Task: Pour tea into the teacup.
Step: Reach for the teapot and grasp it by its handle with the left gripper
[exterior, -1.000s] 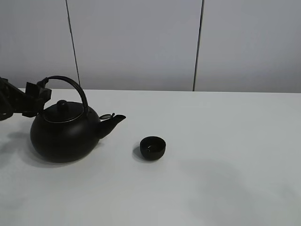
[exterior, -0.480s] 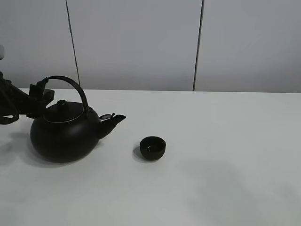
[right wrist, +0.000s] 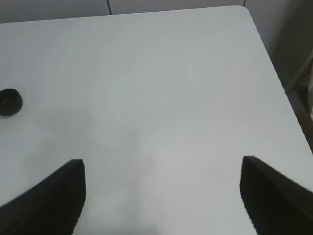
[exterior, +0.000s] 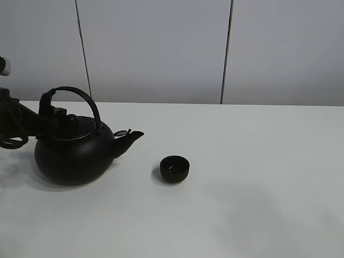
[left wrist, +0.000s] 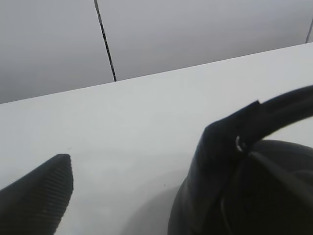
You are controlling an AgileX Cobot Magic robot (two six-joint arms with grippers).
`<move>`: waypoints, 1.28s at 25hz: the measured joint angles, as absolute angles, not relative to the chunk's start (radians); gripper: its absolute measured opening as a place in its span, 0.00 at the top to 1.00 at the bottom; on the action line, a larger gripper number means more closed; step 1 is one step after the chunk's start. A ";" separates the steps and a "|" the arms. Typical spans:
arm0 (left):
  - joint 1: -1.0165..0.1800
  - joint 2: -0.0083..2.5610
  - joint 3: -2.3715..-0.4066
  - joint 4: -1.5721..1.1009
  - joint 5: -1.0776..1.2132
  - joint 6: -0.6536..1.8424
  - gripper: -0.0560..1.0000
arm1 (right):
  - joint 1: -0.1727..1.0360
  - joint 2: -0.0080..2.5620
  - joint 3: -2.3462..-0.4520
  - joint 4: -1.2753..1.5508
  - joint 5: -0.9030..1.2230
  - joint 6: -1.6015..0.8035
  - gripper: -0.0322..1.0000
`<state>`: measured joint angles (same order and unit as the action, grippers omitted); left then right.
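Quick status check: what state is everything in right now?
Kettle: upright on the table, lid on, not pouring.
Teacup: upright, apart from the kettle; contents unclear.
Left gripper: open, at the kettle's handle.
Right gripper: open, empty, above the table.

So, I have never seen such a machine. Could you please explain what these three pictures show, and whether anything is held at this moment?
It is a robot with two arms, each ending in a two-fingered gripper. One picture comes from a camera mounted high, looking at the white table. The other two come from cameras on the wrists. On the table stand a black kettle and a small black teacup, apart. The left gripper is open at the kettle's handle and grips nothing yet. The right gripper is open over bare table and holds nothing.
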<state>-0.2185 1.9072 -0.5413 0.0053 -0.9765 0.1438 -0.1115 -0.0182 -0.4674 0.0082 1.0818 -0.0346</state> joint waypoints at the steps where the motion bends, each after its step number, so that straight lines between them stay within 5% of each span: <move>1: -0.219 1.907 -0.544 0.006 -0.978 0.144 0.32 | -0.111 -0.018 -0.467 0.008 1.082 -0.035 0.40; 17: -0.219 1.917 -0.549 0.075 -0.997 0.148 0.85 | -0.111 -0.018 -0.467 0.008 1.081 -0.035 0.40; 32: -0.219 1.924 -0.548 0.097 -1.032 0.155 0.85 | -0.111 -0.018 -0.467 0.008 1.082 -0.035 0.40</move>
<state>-0.2185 1.9238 -0.5484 0.0966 -1.0321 0.1553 -0.1115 -0.0182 -0.4674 0.0082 1.0818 -0.0346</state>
